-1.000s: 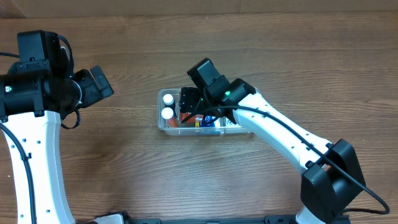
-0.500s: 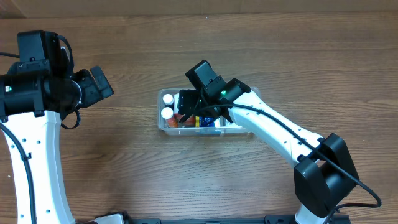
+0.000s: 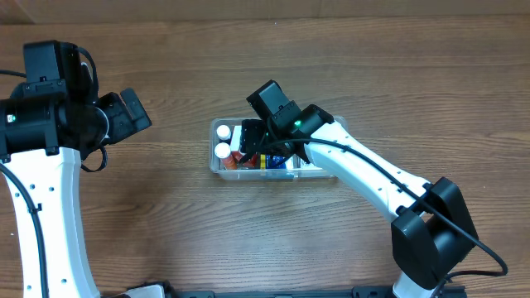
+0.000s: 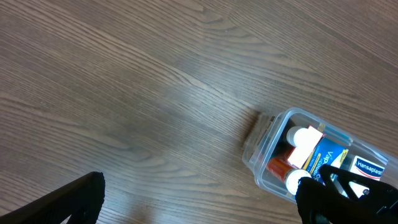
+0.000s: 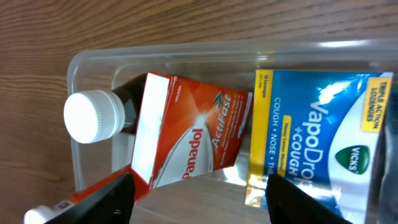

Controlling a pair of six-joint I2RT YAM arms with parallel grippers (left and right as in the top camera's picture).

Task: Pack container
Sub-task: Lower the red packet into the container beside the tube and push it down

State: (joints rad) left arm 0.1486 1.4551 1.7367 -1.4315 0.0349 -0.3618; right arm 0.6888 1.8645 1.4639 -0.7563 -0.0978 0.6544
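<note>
Right hand (image 5: pixel 200 196) open over the container (image 5: pixel 186 53), apparently clear of the tilted Panadol box (image 5: pixel 186 130) at its 9 o'clock end; left hand (image 4: pixel 214 202) open above the surface (image 4: pixel 124 93).

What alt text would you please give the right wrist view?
A clear container on a wooden table holds a tilted red-and-white Panadol box, a blue Vicks VapoDrops box and a white-capped bottle; the right gripper hovers open above them.

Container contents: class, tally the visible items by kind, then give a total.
White-capped bottles: 2
Labelled packs, Panadol, VapoDrops, Hansaplast: 3
Total visible in the container: 5
</note>
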